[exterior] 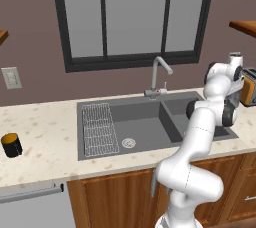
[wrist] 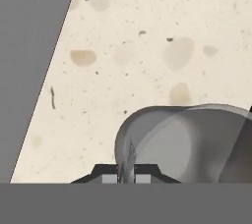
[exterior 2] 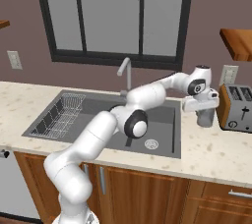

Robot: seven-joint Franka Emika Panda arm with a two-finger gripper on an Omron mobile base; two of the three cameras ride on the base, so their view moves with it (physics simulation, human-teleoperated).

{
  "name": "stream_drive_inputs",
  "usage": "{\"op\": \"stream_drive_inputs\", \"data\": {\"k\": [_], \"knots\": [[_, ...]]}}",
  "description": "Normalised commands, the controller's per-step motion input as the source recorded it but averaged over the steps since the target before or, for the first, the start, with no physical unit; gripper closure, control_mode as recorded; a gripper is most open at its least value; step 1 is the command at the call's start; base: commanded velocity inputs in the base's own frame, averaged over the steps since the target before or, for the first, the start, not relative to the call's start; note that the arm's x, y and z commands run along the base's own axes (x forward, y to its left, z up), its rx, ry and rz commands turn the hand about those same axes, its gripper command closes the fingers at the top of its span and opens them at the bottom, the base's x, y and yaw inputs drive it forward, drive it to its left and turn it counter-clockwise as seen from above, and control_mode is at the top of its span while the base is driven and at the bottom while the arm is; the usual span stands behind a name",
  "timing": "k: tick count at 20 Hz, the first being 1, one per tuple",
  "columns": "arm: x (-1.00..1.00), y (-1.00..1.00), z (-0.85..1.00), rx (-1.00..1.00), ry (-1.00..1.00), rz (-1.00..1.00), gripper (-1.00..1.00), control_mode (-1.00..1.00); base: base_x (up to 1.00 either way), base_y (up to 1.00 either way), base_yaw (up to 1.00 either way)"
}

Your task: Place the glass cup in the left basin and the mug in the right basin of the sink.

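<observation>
The glass cup stands right of the sink on the speckled counter, close to a toaster. My gripper comes down on it from above. In the hand view the gripper has its fingers close together on the wall of the glass cup, at the rim. The black mug with its orange inside sits far left on the counter. The left basin holds a wire rack. The right basin is partly hidden by my arm.
A toaster stands just right of the cup. The curved faucet rises behind the sink's divider. A wooden shelf hangs above the toaster. The sink's edge lies left of the cup in the hand view.
</observation>
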Motion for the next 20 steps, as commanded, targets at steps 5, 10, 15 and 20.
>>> {"op": "stream_drive_inputs", "data": {"k": [5, 10, 15, 20], "knots": [[-0.28, 0.15, 0.18, 0.01, 0.07, 0.00, 1.00, -1.00, 0.00, 0.00, 0.00], [-0.36, 0.21, 0.15, 0.07, 0.03, 0.00, 1.00, -1.00, 0.00, 0.00, 0.00], [-0.38, 0.29, 0.09, 0.08, 0.00, 0.00, 1.00, -1.00, 0.00, 0.00, 0.00], [-0.37, 0.34, 0.09, 0.02, 0.00, 0.00, 1.00, -1.00, 0.00, 0.00, 0.00]]}}
